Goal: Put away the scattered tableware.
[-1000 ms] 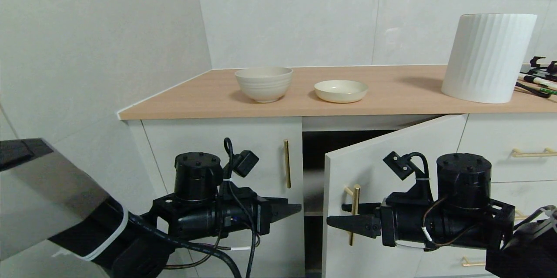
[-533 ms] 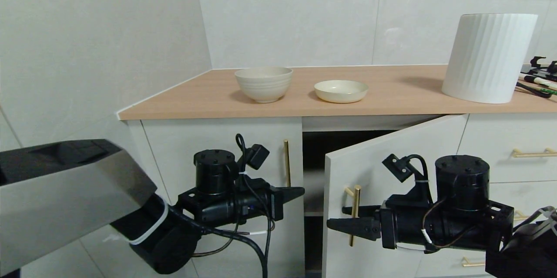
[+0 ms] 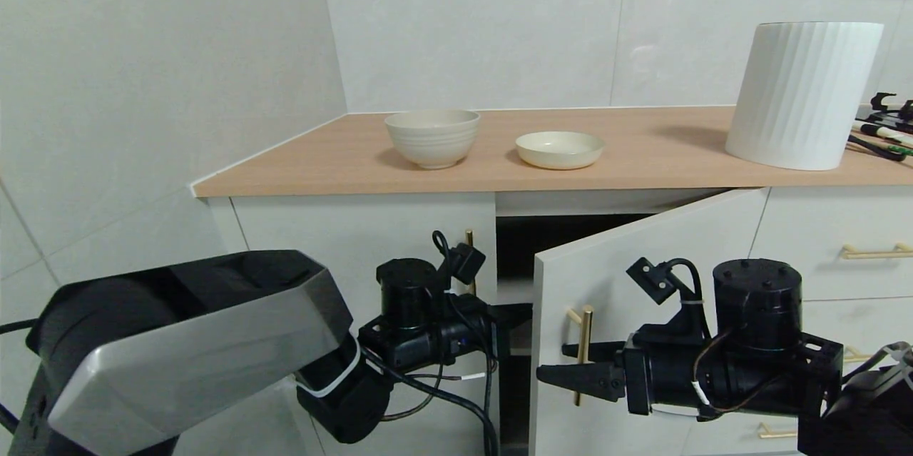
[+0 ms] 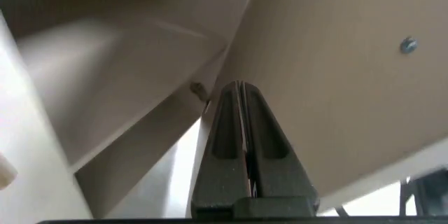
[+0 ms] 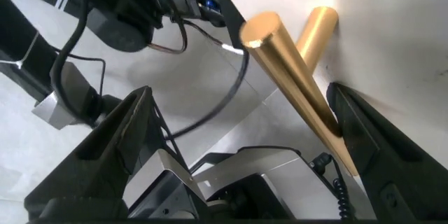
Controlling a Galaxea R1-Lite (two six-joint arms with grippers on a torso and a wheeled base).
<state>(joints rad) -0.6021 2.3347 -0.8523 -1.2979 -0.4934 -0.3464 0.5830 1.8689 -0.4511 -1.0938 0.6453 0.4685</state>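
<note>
A cream ribbed bowl point(image 3: 431, 136) and a shallow cream dish point(image 3: 560, 149) stand on the wooden countertop point(image 3: 299, 170). Below them the right cabinet door point(image 3: 642, 256) hangs partly open. My left gripper point(image 3: 525, 309) is shut, and its tip sits in the dark gap beside that door's edge. In the left wrist view the shut left gripper point(image 4: 240, 98) points along the door's inner face. My right gripper point(image 3: 565, 363) is open in front of the door, its fingers straddling the gold handle point(image 3: 583, 331). The right wrist view has the handle point(image 5: 294, 84) between the spread fingers point(image 5: 129, 136).
A tall white ribbed container point(image 3: 802, 95) stands at the counter's right, with pens point(image 3: 884, 135) beyond it. The left cabinet door point(image 3: 356, 235) is closed. Drawers with gold pulls point(image 3: 874, 251) lie to the right. Tiled walls close in the left and back.
My left arm has swung to the right, carrying its shut gripper from in front of the left door into the cabinet gap. The right gripper has stayed at the handle.
</note>
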